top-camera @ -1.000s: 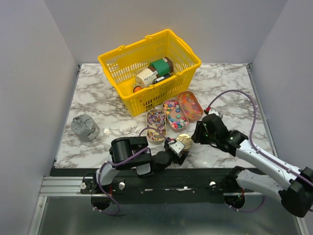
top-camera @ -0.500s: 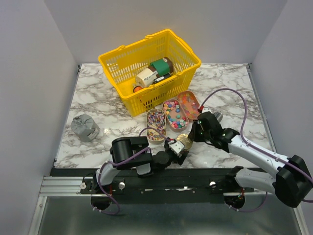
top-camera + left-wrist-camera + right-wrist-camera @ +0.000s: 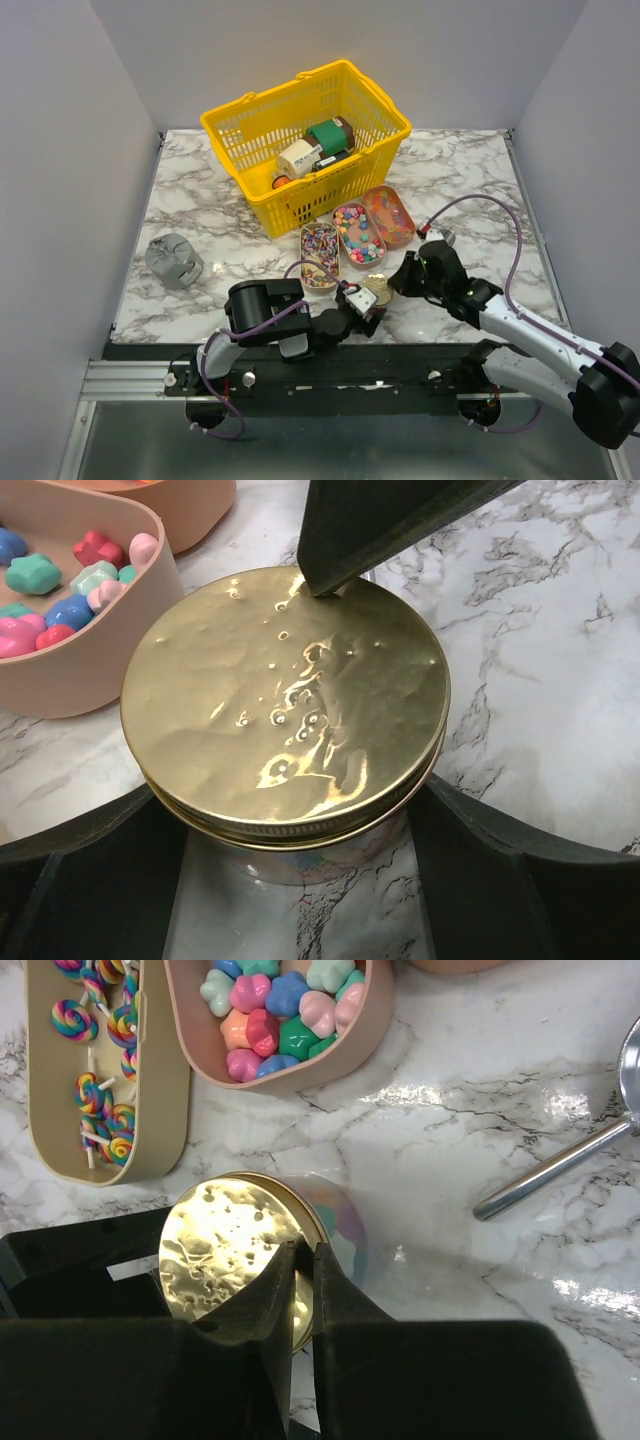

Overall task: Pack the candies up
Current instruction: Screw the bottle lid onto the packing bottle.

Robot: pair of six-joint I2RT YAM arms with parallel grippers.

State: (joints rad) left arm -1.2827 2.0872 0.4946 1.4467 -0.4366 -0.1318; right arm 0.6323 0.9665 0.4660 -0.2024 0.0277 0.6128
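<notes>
Bracing the jar (image 3: 300, 858) with the left gripper (image 3: 365, 300), fingers pressed to both sides, we steady it for opening; the right gripper (image 3: 305, 1260) sits nearly closed at the rim of the gold lid (image 3: 285, 695), grip unclear; the candies (image 3: 275, 1010) lie in open trays (image 3: 378, 1015) just beside.

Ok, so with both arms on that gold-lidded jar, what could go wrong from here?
The right fingers, nearly closed, meet the gold lid only at its rim, so they may slip off the smooth metal. The left fingers hold the jar by its glass below the lid; if it twists or slides, it could bump the pink tray right beside it and scatter candies.
</notes>
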